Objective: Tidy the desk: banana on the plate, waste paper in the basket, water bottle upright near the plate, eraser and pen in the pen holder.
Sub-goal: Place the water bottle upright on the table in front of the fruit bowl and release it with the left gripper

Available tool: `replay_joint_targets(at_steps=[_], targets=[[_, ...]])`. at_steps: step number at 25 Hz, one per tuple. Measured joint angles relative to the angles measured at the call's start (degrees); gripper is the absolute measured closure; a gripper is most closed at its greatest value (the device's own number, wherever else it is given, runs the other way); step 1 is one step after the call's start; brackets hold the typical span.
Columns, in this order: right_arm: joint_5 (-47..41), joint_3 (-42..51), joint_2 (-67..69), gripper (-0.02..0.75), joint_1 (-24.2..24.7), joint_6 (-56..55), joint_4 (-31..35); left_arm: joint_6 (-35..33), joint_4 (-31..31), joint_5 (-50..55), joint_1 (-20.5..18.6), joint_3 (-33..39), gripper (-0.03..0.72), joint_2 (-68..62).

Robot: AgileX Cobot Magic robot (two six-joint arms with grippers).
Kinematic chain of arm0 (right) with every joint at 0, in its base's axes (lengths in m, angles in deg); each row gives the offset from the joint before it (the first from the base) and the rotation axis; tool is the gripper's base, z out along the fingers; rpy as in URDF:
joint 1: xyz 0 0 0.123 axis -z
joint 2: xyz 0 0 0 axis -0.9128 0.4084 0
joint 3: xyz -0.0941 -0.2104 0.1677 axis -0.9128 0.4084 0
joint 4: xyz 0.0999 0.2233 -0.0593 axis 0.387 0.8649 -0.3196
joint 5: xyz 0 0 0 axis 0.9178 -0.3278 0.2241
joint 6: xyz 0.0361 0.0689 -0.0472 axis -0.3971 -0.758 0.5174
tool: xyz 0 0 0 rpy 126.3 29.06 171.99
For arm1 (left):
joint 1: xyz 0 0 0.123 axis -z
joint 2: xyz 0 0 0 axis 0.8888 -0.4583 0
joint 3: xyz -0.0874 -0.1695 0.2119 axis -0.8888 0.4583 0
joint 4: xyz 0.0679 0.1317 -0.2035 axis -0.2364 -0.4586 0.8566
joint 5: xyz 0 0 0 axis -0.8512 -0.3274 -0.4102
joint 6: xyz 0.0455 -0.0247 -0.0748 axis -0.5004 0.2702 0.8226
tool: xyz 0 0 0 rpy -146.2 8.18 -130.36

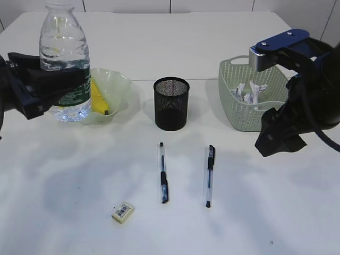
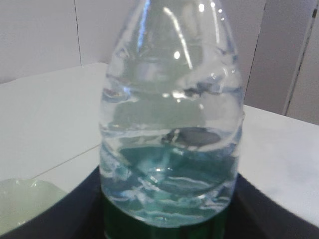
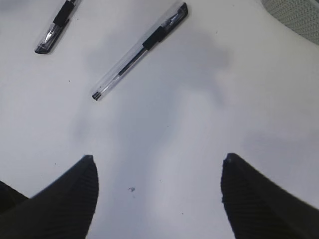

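The white surface (image 1: 175, 42) fills the frame. At right of the exterior view stands the green basket (image 1: 236, 114), crumpled waste paper (image 1: 249, 91) already inside it. At far left, the water bottle (image 1: 64, 58) is upright just beside the green plate (image 1: 119, 85), which holds the banana (image 1: 98, 98). The left tool (image 1: 50, 87) is clamped around the bottle's labelled waist; the left wrist view shows the bottle (image 2: 172, 124) filling the space between its dark fingers. Whether the bottle's base rests fully on the surface I cannot tell.

The black mesh pen holder (image 1: 171, 103) sits at centre. Below it lie two pens: one (image 1: 163, 172) left of centre, the other (image 1: 209, 175) to its right. The eraser (image 1: 122, 212) lies at lower left, well apart from the holder.

The right tool (image 1: 279, 139) hovers in front of the basket with its fingers spread wide and nothing between them; its wrist view shows the nearer pen (image 3: 142, 50) ahead.

The step in hand seems to be moving the water bottle. To fetch the nearer pen later, the right tool should turn so its fingers straddle the barrel crosswise, descend over the dark grip section, and close gently so the pen does not roll.
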Motion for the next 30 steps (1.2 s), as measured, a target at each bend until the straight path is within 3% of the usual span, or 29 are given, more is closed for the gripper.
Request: replay_joint_targets(at_steps=[15,24,30], targets=[[0.0,0.0,-0.13,0.168,0.0,-0.03,-0.13,-11.85,6.9,-0.58,0.13,0.0,0.297,-16.11],[0.11,0.0,-0.13,0.169,0.0,-0.13,-0.13,-19.43,15.31,-0.47,5.55,-0.21,0.297,-24.46],[0.11,0.0,-0.13,0.169,0.0,-0.13,-0.13,-22.26,20.46,-0.47,6.03,-0.32,0.297,-27.18]])
